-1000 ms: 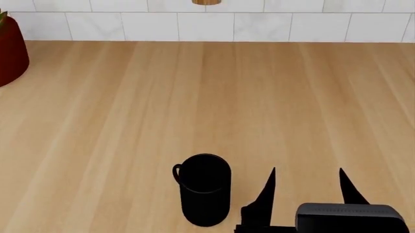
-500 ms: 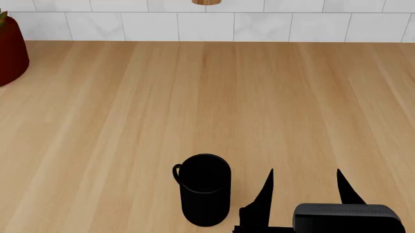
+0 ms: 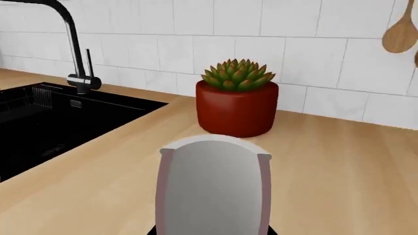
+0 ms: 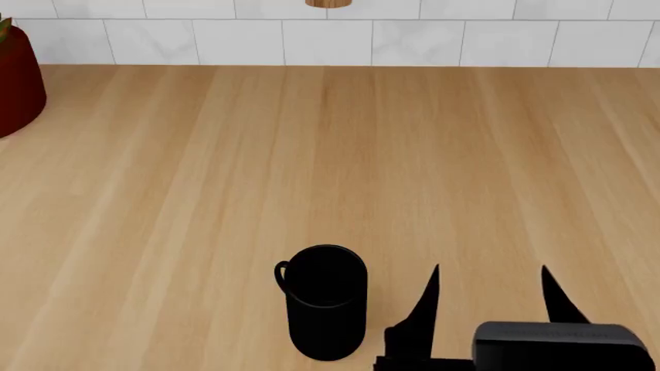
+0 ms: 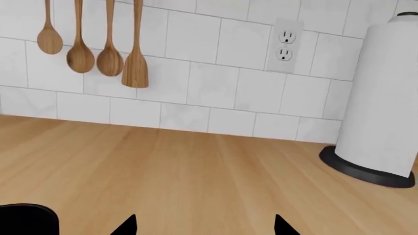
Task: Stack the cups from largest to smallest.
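The black mug (image 4: 324,301) stands upright on the wooden counter, handle to its left, near the front edge; one edge of it shows in the right wrist view (image 5: 26,219). My right gripper (image 4: 490,270) is open and empty just right of the mug, not touching it; its tips show in the right wrist view (image 5: 204,226). The pale pink tumbler (image 3: 212,191), white inside, fills the left wrist view, sitting between the jaws of my left gripper (image 3: 212,233). The tumbler hides the jaws almost wholly. Neither shows in the head view.
A big red plant pot (image 3: 236,107) with a succulent stands by the tiled wall, also at the head view's left edge (image 4: 15,85). A black sink (image 3: 46,117) with a faucet (image 3: 73,49) lies beyond. Wooden spoons (image 5: 91,44) hang on the wall; a paper towel roll (image 5: 385,98) stands at the right.
My right gripper shifted a little left and then back; the mug has not moved.
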`<state>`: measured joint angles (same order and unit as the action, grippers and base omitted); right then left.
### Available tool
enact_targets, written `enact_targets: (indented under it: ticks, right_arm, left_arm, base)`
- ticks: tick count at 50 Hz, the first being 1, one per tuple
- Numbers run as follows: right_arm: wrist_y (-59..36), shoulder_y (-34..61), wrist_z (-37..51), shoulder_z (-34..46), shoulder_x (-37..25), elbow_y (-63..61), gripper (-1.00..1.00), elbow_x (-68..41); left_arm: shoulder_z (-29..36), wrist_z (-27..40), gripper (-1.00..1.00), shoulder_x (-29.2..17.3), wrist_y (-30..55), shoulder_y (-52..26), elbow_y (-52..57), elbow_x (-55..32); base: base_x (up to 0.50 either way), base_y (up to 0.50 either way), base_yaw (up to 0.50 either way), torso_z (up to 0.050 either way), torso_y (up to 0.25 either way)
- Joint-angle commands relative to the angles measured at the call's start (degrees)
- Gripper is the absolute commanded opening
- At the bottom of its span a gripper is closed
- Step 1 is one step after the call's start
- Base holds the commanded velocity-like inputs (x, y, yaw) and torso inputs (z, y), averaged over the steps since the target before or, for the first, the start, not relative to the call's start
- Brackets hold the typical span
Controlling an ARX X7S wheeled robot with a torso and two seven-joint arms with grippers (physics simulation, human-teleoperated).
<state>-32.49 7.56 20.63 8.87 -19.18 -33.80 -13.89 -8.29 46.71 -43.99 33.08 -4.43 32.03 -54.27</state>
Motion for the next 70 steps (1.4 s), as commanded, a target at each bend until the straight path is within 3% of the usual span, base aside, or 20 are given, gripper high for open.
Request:
enact_targets:
  ticks: [1, 6, 11, 14, 25, 35, 52, 70]
  right_arm:
    - [-3.4, -0.9, -0.7, -1.8, -0.9, -4.9, 1.00, -0.3]
    - [-4.1, -0.9, -0.8, -2.4, -1.1, -5.8, 1.00, -1.1]
    - [-4.6, -0.8, -0.7, -4.0, -1.8, -6.1, 1.00, -1.8]
    - [-5.4, -0.9, -0.6, -4.5, -2.1, -7.0, 1.00, -2.2]
    - [-6.2, -0.7, -0.6, -5.8, -2.8, -8.1, 1.00, -3.2]
    - [-9.2, -0.3, 0.2, -6.8, -4.6, -10.8, 1.00, -3.5]
    - [-21.0, -0.6, -5.0, -11.7, -7.4, -17.3, 1.00, -16.7]
    - [-26.5, -1.6, -7.0, -14.7, -10.2, -20.1, 1.00, -23.9]
  left_arm:
    - [11.0, -4.2, -1.00, 0.7, 4.9, -13.9, 6.5, -3.1]
    - [18.2, -9.4, -1.00, 4.0, 6.2, -21.4, 4.9, -1.2]
    - [20.6, -9.0, -1.00, 8.9, 9.1, -28.2, 3.7, -7.0]
    - [23.5, -10.8, -1.00, 10.1, 10.3, -31.6, 3.4, -6.2]
    - [25.8, -9.1, -1.00, 16.6, 15.0, -43.8, -1.0, -12.1]
    - [28.7, -8.9, -1.00, 21.9, 18.8, -48.4, -6.3, -18.5]
    - [33.7, -12.4, -1.00, 27.0, 25.5, -59.5, -16.7, -24.2]
    - [35.9, -10.6, -1.00, 29.5, 27.3, -59.9, -16.5, -28.1]
  base:
    - [0.00, 0.00, 0.00, 0.000, 0.000]
    - [0.00, 0.00, 0.00, 0.000, 0.000]
    - [0.00, 0.00, 0.00, 0.000, 0.000]
    - [0.00, 0.00, 0.00, 0.000, 0.000]
    - [0.00, 0.00, 0.00, 0.000, 0.001]
    - [0.00, 0.00, 0.00, 0.000, 0.000]
    - [0.00, 0.00, 0.00, 0.000, 0.001]
    - [0.00, 0.00, 0.00, 0.000, 0.001]
